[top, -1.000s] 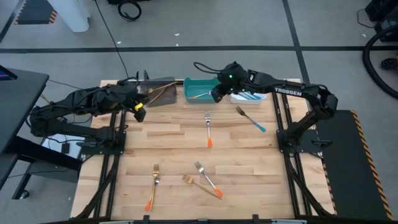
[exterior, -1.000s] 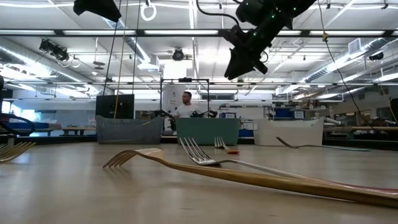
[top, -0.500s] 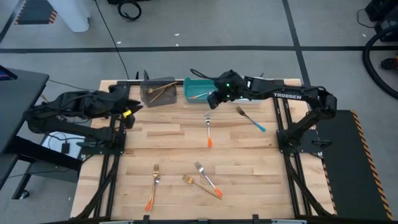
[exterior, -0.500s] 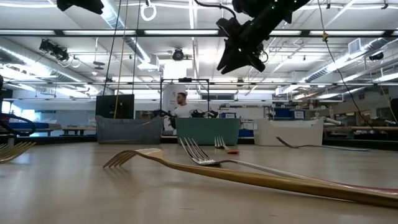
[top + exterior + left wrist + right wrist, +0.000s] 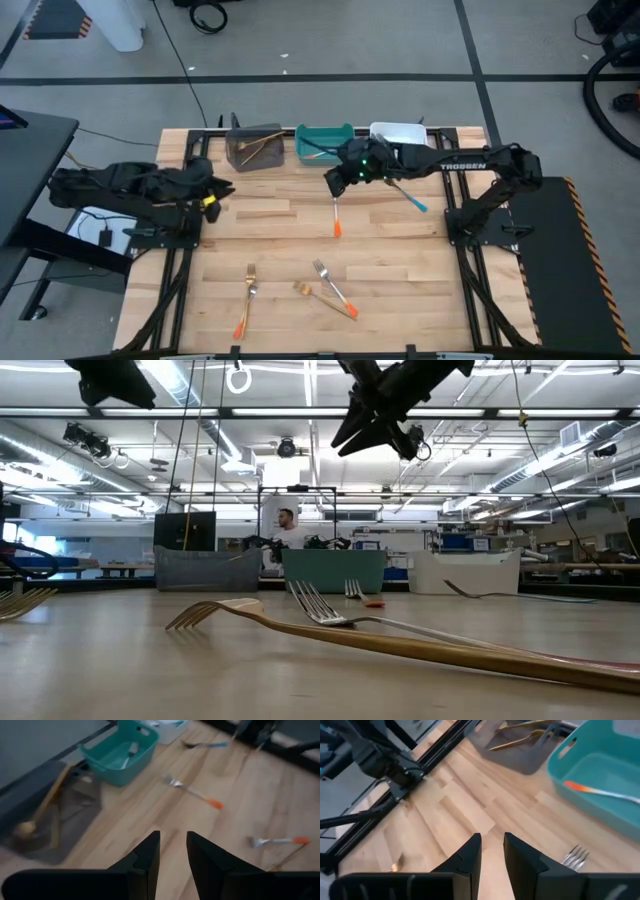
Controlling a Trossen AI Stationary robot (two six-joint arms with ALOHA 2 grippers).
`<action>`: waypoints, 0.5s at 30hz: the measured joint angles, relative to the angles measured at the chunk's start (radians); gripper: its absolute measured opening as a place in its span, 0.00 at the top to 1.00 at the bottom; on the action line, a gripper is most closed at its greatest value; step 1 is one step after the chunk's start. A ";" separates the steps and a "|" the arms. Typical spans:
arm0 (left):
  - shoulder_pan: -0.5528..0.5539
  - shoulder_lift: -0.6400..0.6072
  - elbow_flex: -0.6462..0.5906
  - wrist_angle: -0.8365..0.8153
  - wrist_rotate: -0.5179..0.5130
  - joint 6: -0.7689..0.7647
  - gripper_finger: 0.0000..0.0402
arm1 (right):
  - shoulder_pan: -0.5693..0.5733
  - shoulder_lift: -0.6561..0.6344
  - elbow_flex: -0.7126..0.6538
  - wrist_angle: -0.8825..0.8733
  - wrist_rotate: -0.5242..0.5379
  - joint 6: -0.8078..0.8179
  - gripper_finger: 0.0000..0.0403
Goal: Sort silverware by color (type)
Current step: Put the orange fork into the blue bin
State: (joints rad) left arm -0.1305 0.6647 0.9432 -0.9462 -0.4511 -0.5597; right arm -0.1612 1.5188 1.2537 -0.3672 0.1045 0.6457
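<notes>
An orange-handled fork [image 5: 335, 208] lies flat mid-table; its tines [image 5: 575, 855] show just ahead of my right gripper [image 5: 331, 183], which hovers above the fork's head, narrowly open and empty. A blue-handled fork [image 5: 403, 190] lies to its right. Near the front edge lie an orange-handled fork [image 5: 246, 300], another one [image 5: 333, 284] and a gold fork [image 5: 325, 298] crossing it. Gold forks [image 5: 525, 737] rest in the grey bin [image 5: 253, 148], and an orange-handled fork [image 5: 600, 791] rests in the teal bin [image 5: 322, 140]. My left gripper [image 5: 224, 189] moves at the table's left edge, narrowly open and empty.
A white bin [image 5: 400, 133] stands right of the teal one along the far edge. Black frame rails run down both sides of the table [image 5: 280, 250]. Bare wood lies between the middle fork and the near group. A person [image 5: 288, 530] stands far behind the table.
My right gripper has swung from above the teal bin toward the near side and a little left, ending over the middle orange-handled fork's head. My left arm has moved toward the near side and down a little. No fork on the table has moved.
</notes>
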 joint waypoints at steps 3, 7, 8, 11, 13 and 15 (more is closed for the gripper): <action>-0.023 -0.037 -0.088 0.123 0.000 -0.025 0.74 | 0.033 0.000 0.000 0.003 0.012 0.053 0.78; -0.060 -0.074 -0.172 0.254 0.004 -0.019 0.74 | 0.073 0.000 0.000 0.017 0.062 0.077 0.78; -0.068 -0.080 -0.188 0.281 0.004 -0.006 0.74 | 0.083 0.000 0.000 0.016 0.081 0.077 0.78; -0.077 -0.090 -0.229 0.382 -0.010 0.022 0.74 | 0.103 0.000 0.000 0.015 0.119 0.083 0.78; -0.077 -0.090 -0.256 0.486 -0.016 0.058 0.74 | 0.109 0.000 0.000 0.015 0.120 0.106 0.78; -0.077 -0.090 -0.281 0.595 -0.017 0.111 0.74 | 0.114 0.000 0.000 0.008 0.120 0.114 0.78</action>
State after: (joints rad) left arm -0.2077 0.5750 0.6625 -0.3513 -0.4681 -0.4491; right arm -0.0472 1.5192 1.2533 -0.3588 0.2245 0.7593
